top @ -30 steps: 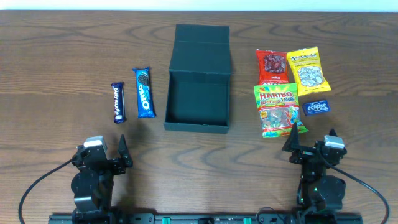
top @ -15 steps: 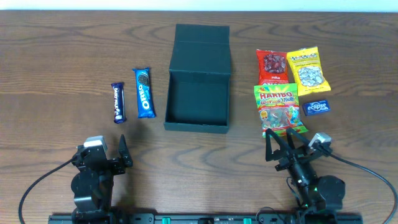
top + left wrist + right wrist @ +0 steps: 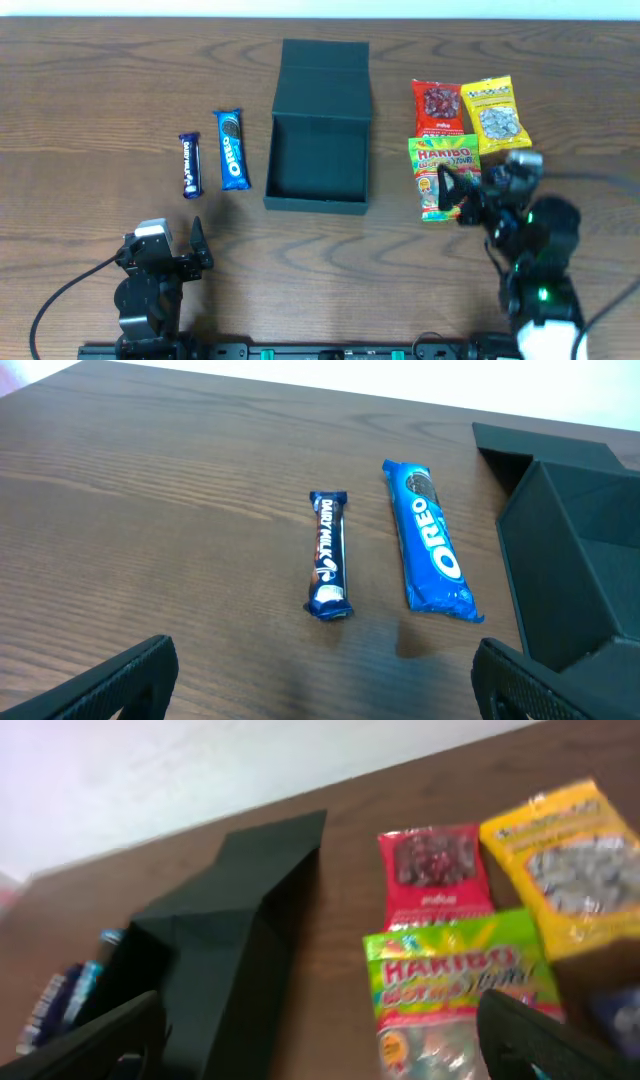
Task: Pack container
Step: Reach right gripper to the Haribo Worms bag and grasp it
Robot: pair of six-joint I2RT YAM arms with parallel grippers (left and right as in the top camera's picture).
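Wooden table point(image 3: 100, 100) holds the open green box point(image 3: 320, 165) at centre, lid point(image 3: 325, 65) back for filling; right gripper point(image 3: 455, 195) hovers spread over the gummy bag point(image 3: 440, 160), left gripper point(image 3: 168, 245) rests spread at near left.

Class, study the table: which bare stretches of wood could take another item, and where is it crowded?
Bare wood lies left of the Dairy Milk bar, between the Oreo pack and the container, and in front of the container. Crowded: the right side, where the snack packets touch and the right gripper hangs over the Haribo bag.
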